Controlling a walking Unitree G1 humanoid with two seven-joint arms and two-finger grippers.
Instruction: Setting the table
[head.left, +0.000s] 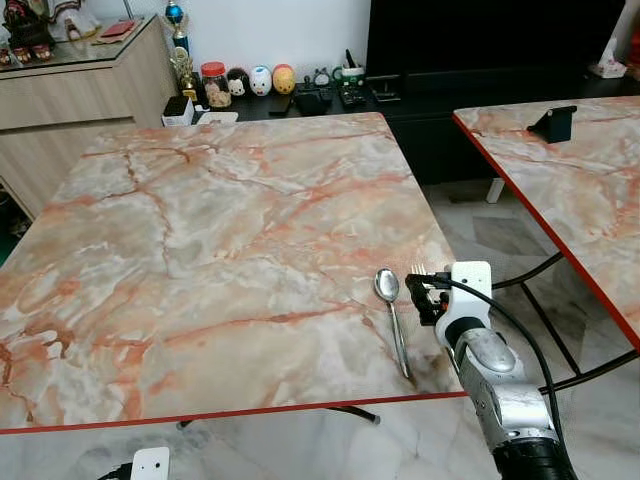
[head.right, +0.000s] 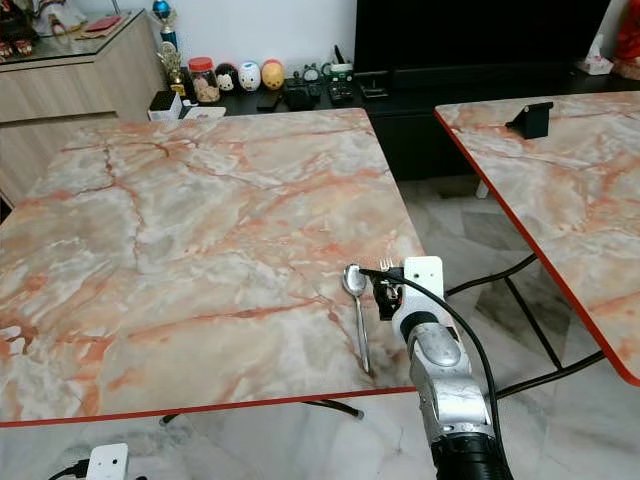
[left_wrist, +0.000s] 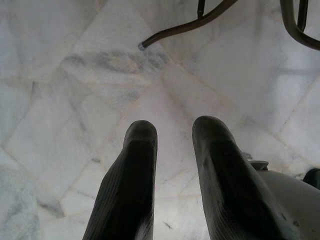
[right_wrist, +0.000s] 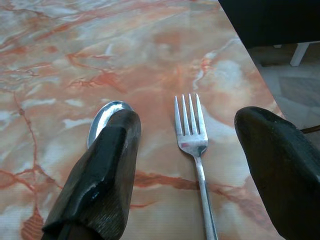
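Fork (right_wrist: 192, 145): plain silver metal, four tines, lying flat on the bench (head.left: 220, 230) near its front right corner, tines pointing toward the far edge, handle running back under the right arm. In the head views just the tine tips show past the wrist.

Spoon (head.left: 391, 310): silver, lies flat just beside the fork on its left, roughly parallel, bowl toward the far edge, handle toward the red front edge. Apart from the fork, not touching.

Bench top: orange-and-cream marble pattern, red rim. Second bench (head.left: 560, 190) of same pattern to the right.

Right pincer (right_wrist: 187, 150): low over the front right corner, fingers wide apart, fork lying between them; neither finger touches it. One finger (right_wrist: 102, 175) overlaps the spoon bowl in the wrist view. Silver forearm reaches in from the lower right.

Left pincer (left_wrist: 172, 150): hangs below bench level, pointing at white marble floor (left_wrist: 60, 100); fingers slightly apart, holding nothing.
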